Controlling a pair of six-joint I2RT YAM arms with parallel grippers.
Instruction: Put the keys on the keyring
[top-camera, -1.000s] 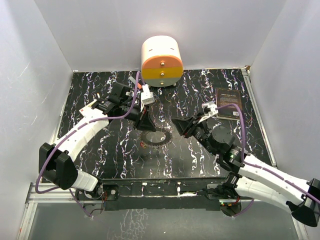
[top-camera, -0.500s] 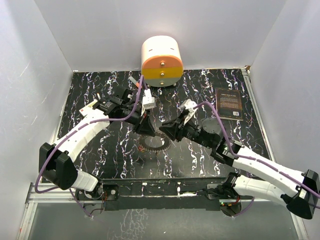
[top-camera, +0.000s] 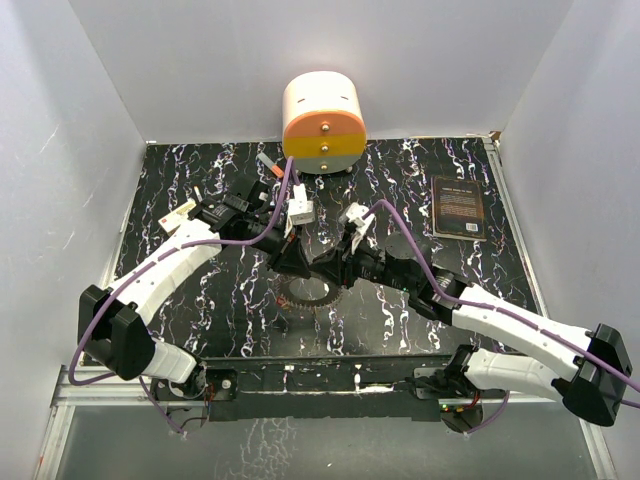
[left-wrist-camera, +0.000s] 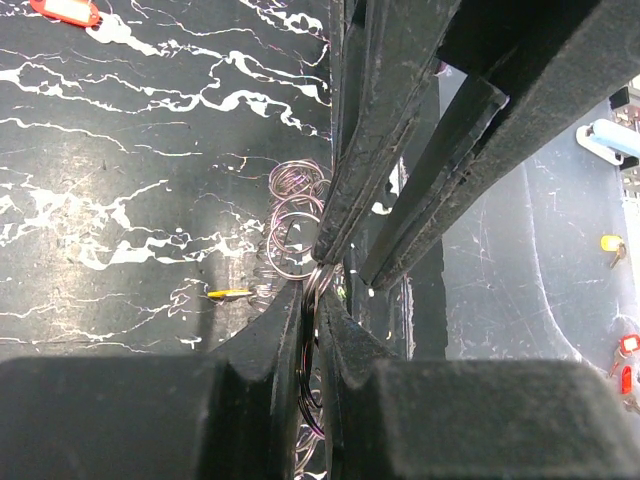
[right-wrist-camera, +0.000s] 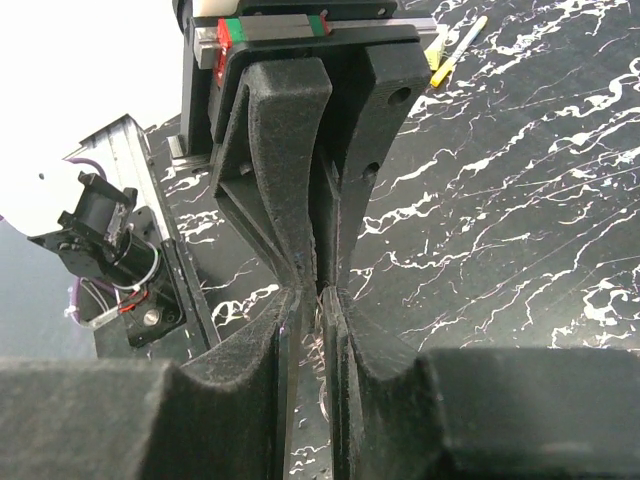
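The black right gripper (right-wrist-camera: 318, 300) is being swung in nose to nose with the black left gripper (left-wrist-camera: 315, 305), so a two-handed hold on the ring is judged to be starting. Beneath them, the dark, spiky-rimmed keyring (top-camera: 300, 298) is being pinched by a wire loop in the closed left jaws. The right jaws are being narrowed around wire, but a grip cannot be told.

No key is being carried. A small yellow key (left-wrist-camera: 232, 294) is being left just beside the ring, and a red key (left-wrist-camera: 65, 10) is lying farther off. Beyond, the orange-tipped grey marker pen (top-camera: 268, 162) and the cream-and-orange round drawer unit (top-camera: 322, 115) are being left close together.
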